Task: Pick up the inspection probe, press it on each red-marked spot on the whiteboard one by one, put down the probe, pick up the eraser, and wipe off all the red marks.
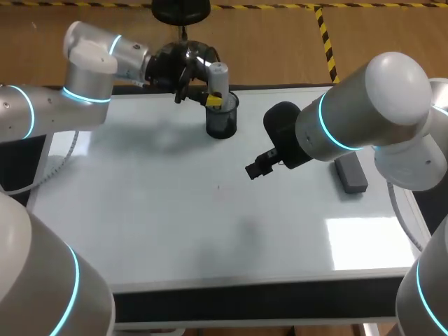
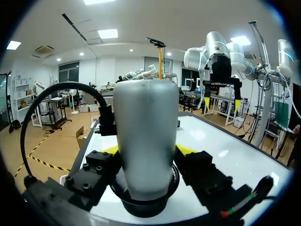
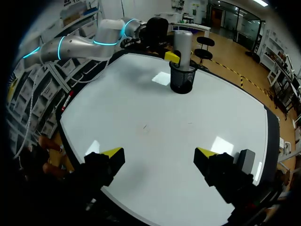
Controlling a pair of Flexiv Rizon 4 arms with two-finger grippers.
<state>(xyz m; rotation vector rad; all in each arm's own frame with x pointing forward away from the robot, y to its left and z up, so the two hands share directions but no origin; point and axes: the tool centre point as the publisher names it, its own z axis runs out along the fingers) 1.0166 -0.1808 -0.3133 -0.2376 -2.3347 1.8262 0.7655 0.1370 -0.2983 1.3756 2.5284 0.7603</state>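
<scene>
- While the inspection probe (image 1: pixel 218 75) is standing upright in the mesh cup (image 1: pixel 222 124) at the whiteboard's (image 1: pixel 175 224) far edge, the left gripper (image 2: pixel 148 150) is opening around it, with both yellow tips at its sides.
- Left arm is reaching in level along the far edge; the probe's long axis is pointing straight up.
- Right gripper (image 3: pixel 159 155) is hanging wide open and empty over mid-board, with the eraser (image 1: pixel 350 173) lying nearer to it.

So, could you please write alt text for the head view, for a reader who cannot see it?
The left gripper is opening around the probe, which stands upright in a black cup at the far edge of the whiteboard. The right gripper hangs open above the middle of it, and a grey eraser lies further right.
</scene>
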